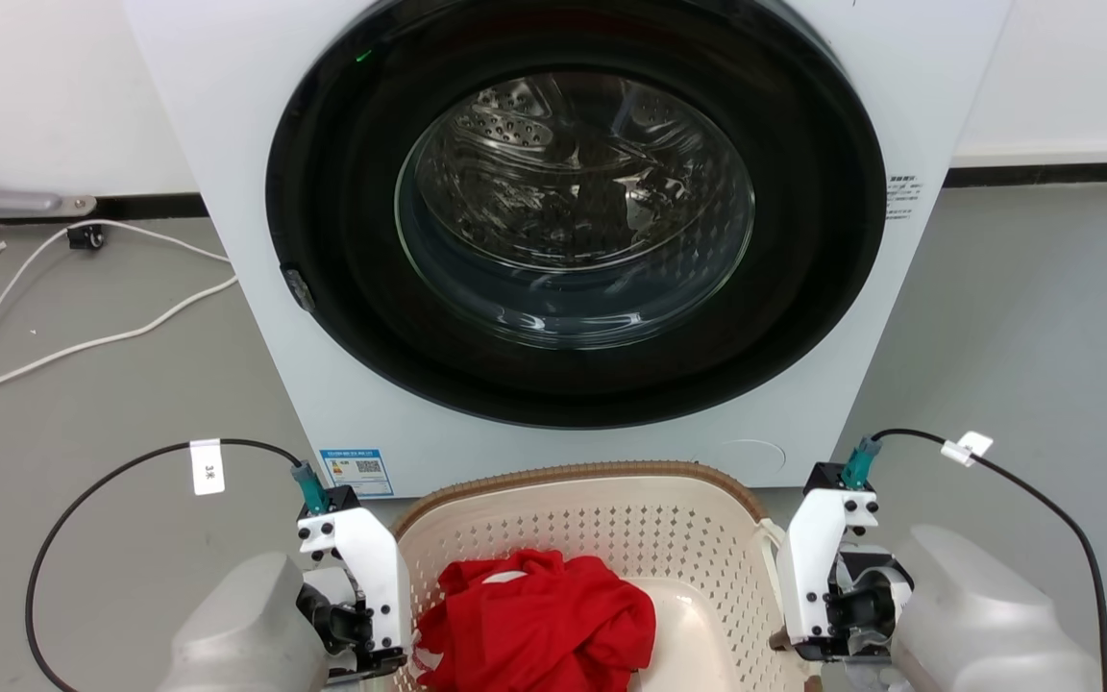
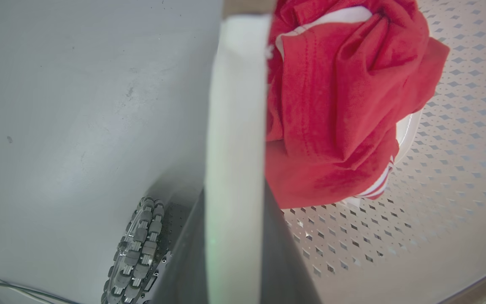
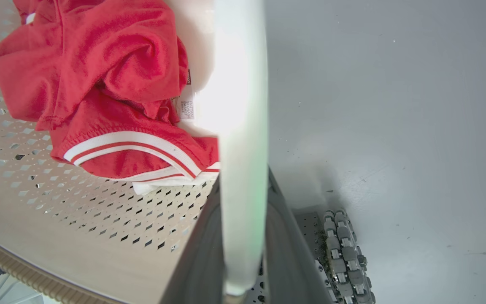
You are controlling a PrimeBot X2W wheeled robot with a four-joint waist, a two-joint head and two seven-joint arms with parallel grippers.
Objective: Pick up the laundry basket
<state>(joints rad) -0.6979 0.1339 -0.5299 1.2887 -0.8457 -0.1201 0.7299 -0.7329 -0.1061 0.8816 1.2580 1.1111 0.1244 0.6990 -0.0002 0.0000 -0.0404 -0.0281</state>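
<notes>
Before the washing machine (image 1: 227, 144), left gripper (image 2: 234, 198) and right gripper (image 3: 243, 190) clamp jaws on opposite handles (image 2: 234, 105) of the laundry basket (image 1: 611, 519) — for a level lift

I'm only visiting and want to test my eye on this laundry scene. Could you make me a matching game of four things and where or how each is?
Things:
1. laundry basket
2. red garment
3. washing machine
4. white cable

Descriptions:
A. lies on the floor at the robot's left
B. cream, with a brown rim
C. crumpled inside the basket
D. white, with a round glass door

Pairs: 1-B, 2-C, 3-D, 4-A
</notes>
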